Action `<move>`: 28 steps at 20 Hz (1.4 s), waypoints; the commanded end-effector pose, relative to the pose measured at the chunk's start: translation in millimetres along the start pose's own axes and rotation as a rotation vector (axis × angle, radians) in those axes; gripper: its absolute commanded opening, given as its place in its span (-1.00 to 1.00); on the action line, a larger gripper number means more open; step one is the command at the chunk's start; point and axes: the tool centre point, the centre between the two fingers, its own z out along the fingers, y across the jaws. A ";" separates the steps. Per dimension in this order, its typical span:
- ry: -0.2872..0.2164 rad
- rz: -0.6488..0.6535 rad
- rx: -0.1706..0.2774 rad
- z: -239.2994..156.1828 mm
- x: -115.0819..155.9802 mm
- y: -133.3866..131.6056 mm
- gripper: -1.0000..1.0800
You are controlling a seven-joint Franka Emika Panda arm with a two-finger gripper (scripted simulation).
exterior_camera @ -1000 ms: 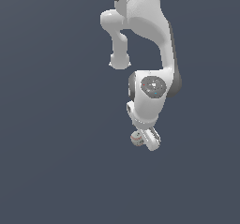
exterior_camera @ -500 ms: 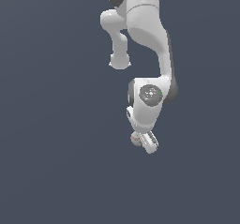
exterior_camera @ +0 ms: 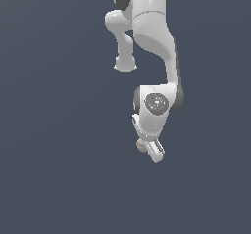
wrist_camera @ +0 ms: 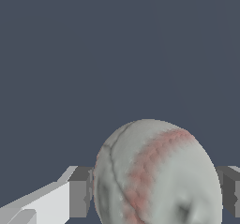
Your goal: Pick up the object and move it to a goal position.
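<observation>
- Slate-blue, featureless background fills both views; no edge of a surface can be made out.
- Compared with a second ago, my wrist has turned a little and sits slightly lower in the exterior view.
- My gripper (exterior_camera: 149, 148) is open around the ball (wrist_camera: 157, 174), a grey pad on each side.
- It is off-white and round, with a reddish seam and a small dimple.
</observation>
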 end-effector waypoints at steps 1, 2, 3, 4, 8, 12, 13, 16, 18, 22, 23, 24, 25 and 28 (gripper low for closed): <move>0.000 0.000 0.001 -0.3 0.3 -0.3 -1.00; 0.000 0.000 0.001 -0.3 0.3 -0.3 -1.00; 0.000 0.000 0.001 -0.3 0.3 -0.3 -1.00; 0.000 0.000 0.001 -0.3 0.3 -0.3 -1.00; 0.000 0.000 0.000 0.0 -0.1 -0.2 -1.00; 0.000 0.000 0.000 -1.9 -1.8 1.4 -1.00; 0.000 0.000 0.000 -3.0 -2.8 2.2 -1.00; 0.000 0.000 0.000 -7.9 -7.1 6.0 -1.00; 0.000 0.000 0.000 -12.6 -11.3 9.6 -1.00; 0.000 0.000 0.001 -24.8 -21.9 18.6 -1.00; 0.000 0.000 0.001 -27.5 -24.3 20.6 -1.00; 0.000 0.000 0.001 -30.0 -26.5 22.3 -1.00; 0.000 0.000 0.001 -32.3 -28.4 23.9 -1.00; 0.000 0.000 0.001 -37.5 -32.9 27.3 -1.00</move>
